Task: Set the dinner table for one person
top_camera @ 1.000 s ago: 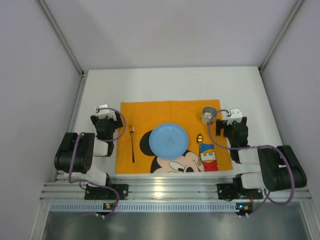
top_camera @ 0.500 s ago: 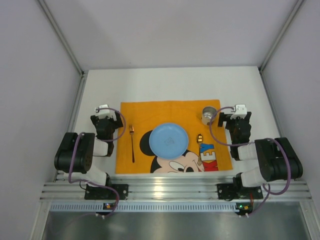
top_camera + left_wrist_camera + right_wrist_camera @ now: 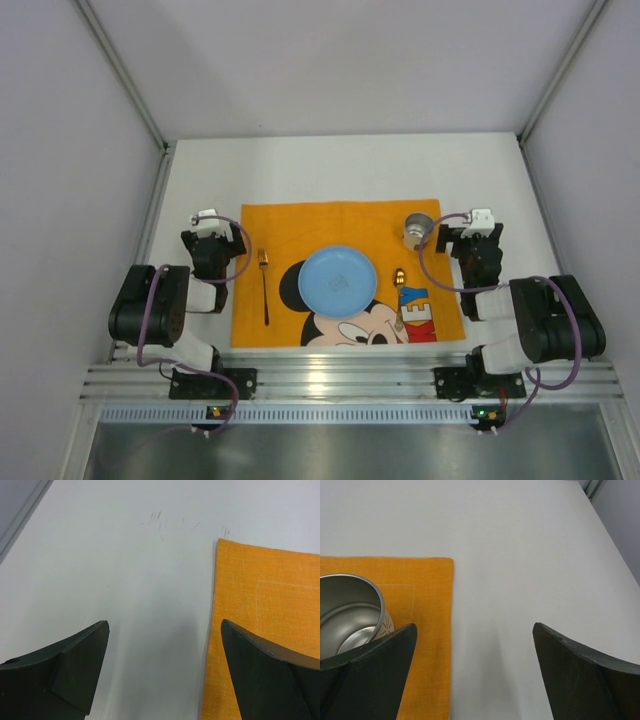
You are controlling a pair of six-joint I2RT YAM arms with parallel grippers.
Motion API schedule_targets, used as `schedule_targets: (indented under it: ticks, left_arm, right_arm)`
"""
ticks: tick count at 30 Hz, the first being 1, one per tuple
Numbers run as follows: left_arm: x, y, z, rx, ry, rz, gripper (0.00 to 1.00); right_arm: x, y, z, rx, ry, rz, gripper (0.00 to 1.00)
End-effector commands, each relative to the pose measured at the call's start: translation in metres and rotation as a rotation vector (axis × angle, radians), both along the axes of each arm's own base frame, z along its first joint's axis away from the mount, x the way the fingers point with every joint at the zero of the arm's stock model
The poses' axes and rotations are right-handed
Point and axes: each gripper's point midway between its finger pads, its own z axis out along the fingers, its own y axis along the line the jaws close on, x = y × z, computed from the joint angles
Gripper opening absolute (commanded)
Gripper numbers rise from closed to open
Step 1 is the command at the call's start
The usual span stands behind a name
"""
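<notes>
White matte surface (image 3: 340, 165): fills the floor of the walled cell, with a few faint scuff marks near its left side; it carries everything listed below.

Orange cloth (image 3: 300, 225): rectangular, printed with a cartoon mouse along its near edge, lying flat on the near middle of the surface.

Left arm (image 3: 160, 305): black and white, folded at the near left. Its end effector (image 3: 164, 630) hangs over bare surface just beside the cloth's left edge, fingers spread wide, nothing between them.

Right arm (image 3: 545, 325): folded at the near right. Its end effector (image 3: 474, 630) hangs over bare surface just beside the cloth's right edge, fingers likewise spread wide and holding nothing.

Blue plate (image 3: 338, 281): round, resting on the middle of the cloth, partly covering the print.

Metal cup (image 3: 418, 230): upright, mouth up, on the far right corner of the cloth, near the right end effector but apart from it.

Fork (image 3: 264, 285): on the cloth left of the plate, apart from it, tines pointing away.

Spoon (image 3: 399, 285): gold-toned, on the cloth just right of the plate, bowl pointing away.
</notes>
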Motion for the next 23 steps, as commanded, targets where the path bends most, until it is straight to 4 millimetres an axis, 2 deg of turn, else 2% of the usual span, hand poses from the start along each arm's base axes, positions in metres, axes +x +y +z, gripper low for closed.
schedule_targets:
  ticks: [1, 16, 18, 23]
  left_arm:
    - [0.0088, -0.0016, 0.0233, -0.01, -0.095, -0.008, 0.98]
    - [0.0088, -0.0018, 0.0233, -0.008, -0.094, -0.01, 0.98]
    - [0.0088, -0.0018, 0.0233, -0.008, -0.094, -0.01, 0.98]
    - [0.0088, -0.0018, 0.0228, -0.008, -0.093, -0.01, 0.98]
  right_arm:
    - [0.0108, 0.0002, 0.0271, 0.025, -0.098, 0.002, 1.0]
    - [0.0126, 0.0011, 0.0276, 0.029, -0.097, 0.009, 1.0]
    - [0.015, -0.0046, 0.0219, 0.059, -0.066, -0.004, 1.0]
    - [0.0167, -0.0075, 0.0244, 0.068, -0.072, -0.002, 1.0]
